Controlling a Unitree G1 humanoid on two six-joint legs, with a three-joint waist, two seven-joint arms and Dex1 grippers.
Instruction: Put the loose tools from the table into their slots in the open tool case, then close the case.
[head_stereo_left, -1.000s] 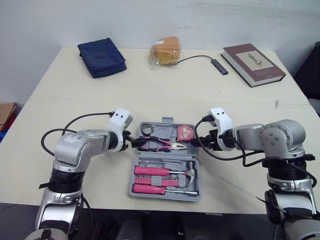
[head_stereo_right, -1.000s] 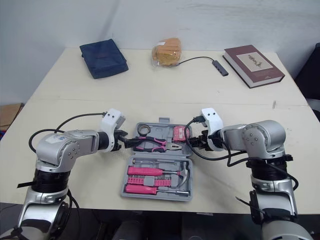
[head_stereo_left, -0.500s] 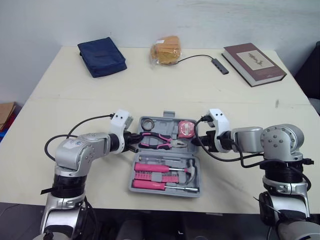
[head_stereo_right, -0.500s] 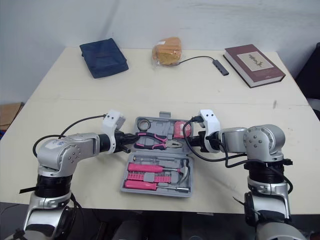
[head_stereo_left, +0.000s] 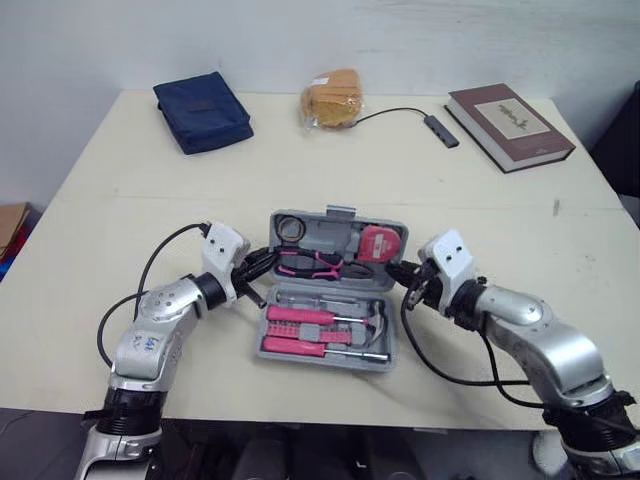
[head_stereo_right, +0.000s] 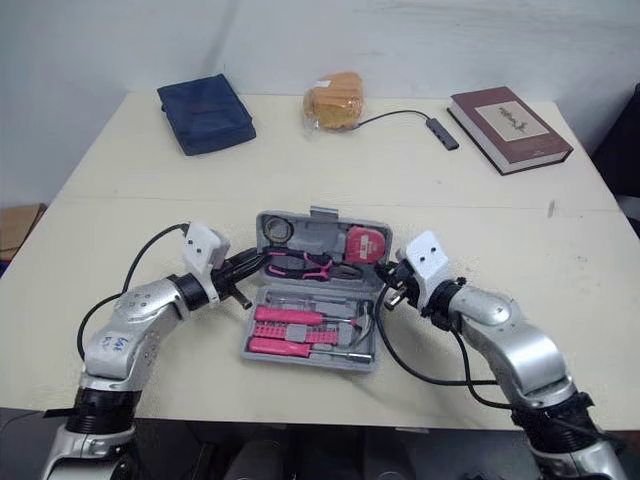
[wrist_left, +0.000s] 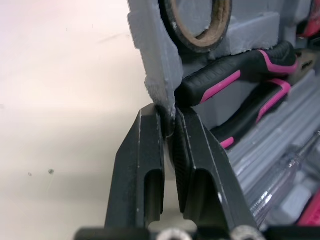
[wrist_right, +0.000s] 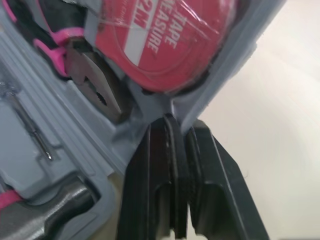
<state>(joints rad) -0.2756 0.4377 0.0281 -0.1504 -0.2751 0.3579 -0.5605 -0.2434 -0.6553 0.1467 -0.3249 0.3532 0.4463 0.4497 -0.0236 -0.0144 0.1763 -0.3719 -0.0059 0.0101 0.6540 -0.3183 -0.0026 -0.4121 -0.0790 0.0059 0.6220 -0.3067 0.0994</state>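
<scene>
Cream table (head_stereo_left: 300, 190) top lies under everything, and the tool case (head_stereo_left: 320, 358) is set near the middle of its front edge. The left gripper (wrist_left: 170, 112) is pressed together on the left edge of the lid (head_stereo_left: 325, 232). The thin grey rim is pinched between its two fingers, as the left wrist view shows close up. The right gripper (wrist_right: 177, 125) is pinched onto the lid's right edge in the same way.

Beside the left fingers, a roll of tape (wrist_left: 197, 22) and the pink and black pliers (wrist_left: 235, 70) are seen in their slots. Beside the right fingers, the red tape measure (wrist_right: 165, 40) is seen.

From the head views the lid is seen open and only slightly raised behind the base, where the screwdrivers (head_stereo_left: 300, 316) and hammer (head_stereo_left: 372, 328) are laid. Bare table is left on both sides of the case. Along the far edge, well apart, a blue pouch (head_stereo_left: 202, 112), a bag of bread (head_stereo_left: 333, 100), a cable hub (head_stereo_left: 440, 131) and a book (head_stereo_left: 510, 113) are placed.
</scene>
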